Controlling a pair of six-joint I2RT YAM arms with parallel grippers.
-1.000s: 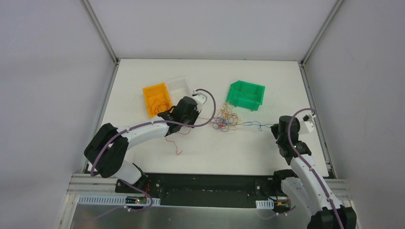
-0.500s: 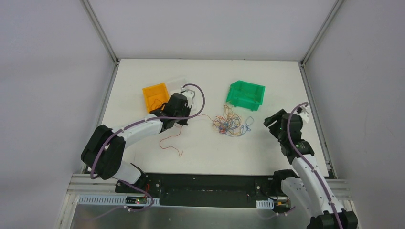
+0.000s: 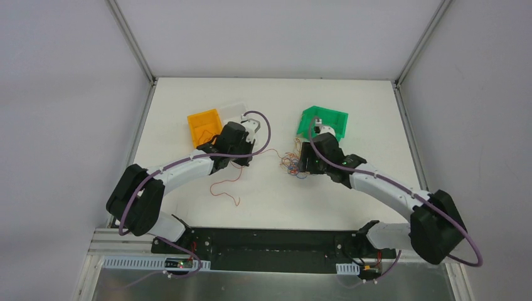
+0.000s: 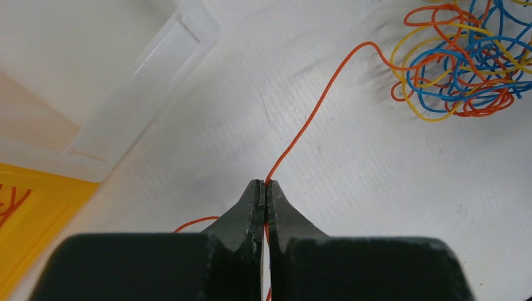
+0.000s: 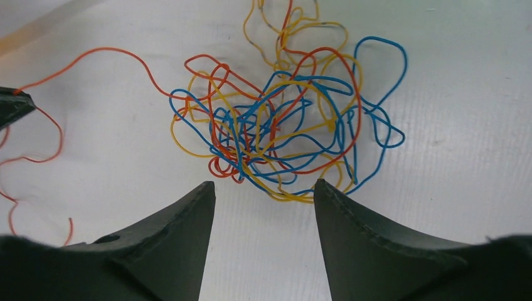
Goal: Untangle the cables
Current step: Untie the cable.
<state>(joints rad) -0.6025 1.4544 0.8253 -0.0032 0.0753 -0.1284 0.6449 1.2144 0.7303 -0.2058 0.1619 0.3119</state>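
On the white worktop (image 3: 270,100), the left tool (image 4: 264,183) pinched an orange strand (image 4: 313,119); the right tool (image 5: 263,185) gaped over the clump (image 5: 282,119). Pulling might tighten knots or drag it.

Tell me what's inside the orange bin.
Thin orange wire strands lie in the orange bin; the left arm covers its near corner, so anything there is hidden.
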